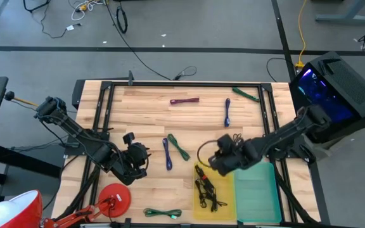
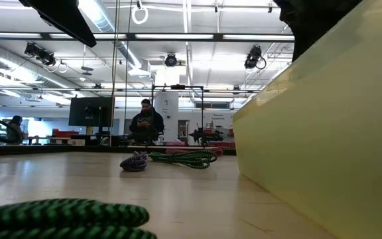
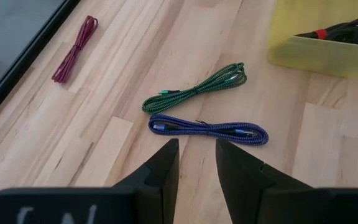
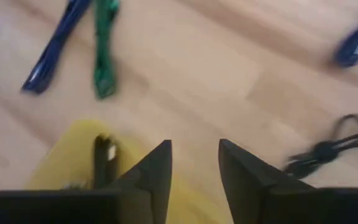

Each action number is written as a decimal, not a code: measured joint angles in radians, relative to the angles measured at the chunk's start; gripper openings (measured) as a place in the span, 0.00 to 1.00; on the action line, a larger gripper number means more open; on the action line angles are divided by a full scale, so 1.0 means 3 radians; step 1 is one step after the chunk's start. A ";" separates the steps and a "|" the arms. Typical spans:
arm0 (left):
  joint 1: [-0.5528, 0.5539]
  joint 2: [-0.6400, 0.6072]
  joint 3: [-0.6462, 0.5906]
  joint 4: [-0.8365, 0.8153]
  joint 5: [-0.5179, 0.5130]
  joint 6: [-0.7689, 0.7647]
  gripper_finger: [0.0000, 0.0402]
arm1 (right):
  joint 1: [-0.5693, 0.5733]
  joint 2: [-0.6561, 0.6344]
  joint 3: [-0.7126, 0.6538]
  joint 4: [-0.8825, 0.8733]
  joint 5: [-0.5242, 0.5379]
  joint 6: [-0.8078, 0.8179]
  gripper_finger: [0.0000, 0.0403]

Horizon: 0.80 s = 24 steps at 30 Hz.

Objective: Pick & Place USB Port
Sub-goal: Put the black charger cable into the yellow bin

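Two trays [image 1: 253, 193] side by side at the table's [image 1: 144, 95] near edge — cables [image 1: 208, 190] in the left one

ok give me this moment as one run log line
left gripper: open, empty, near blue cable | right gripper: open, empty, over yellow bin edge | black cables: some in bin, one on table

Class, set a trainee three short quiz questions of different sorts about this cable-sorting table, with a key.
1. True or false: the yellow bin already holds black cables.
2. Which cable lies beside the blue cable at mid-table? A red B green C white
3. Fill in: the right end effector hovers by the yellow bin's ____ corner.

Key: 1 true; 2 B, the green cable; 3 far right.
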 joint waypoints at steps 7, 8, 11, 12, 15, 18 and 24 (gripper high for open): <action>0.0000 0.0000 0.0000 0.0000 0.0001 -0.0056 0.28 | -0.0315 -0.0098 0.0001 -0.0545 -0.0081 0.0166 0.26; -0.0003 0.0000 0.0000 0.0001 0.0001 -0.0067 0.28 | -0.0353 -0.0098 0.0001 -0.0603 -0.0122 0.0205 0.26; -0.0031 0.0000 0.0000 0.0000 -0.0001 -0.0061 0.28 | -0.0437 -0.0089 0.0001 -0.0690 -0.0213 0.0081 0.28; -0.0037 0.0000 0.0000 0.0000 -0.0001 -0.0061 0.28 | -0.0466 -0.0088 0.0001 -0.0746 -0.0225 0.0018 0.28; -0.0069 0.0001 0.0000 0.0000 -0.0002 -0.0070 0.28 | -0.0534 -0.0088 -0.0001 -0.1036 -0.0194 0.0251 0.29; -0.0115 0.0003 0.0000 0.0001 -0.0005 -0.0089 0.28 | -0.0610 -0.0088 -0.0070 -0.1267 -0.0201 0.0555 0.29; -0.0207 0.0004 0.0000 0.0000 -0.0031 -0.0106 0.28 | -0.0706 -0.0093 -0.0408 -0.1084 -0.0439 0.0670 0.29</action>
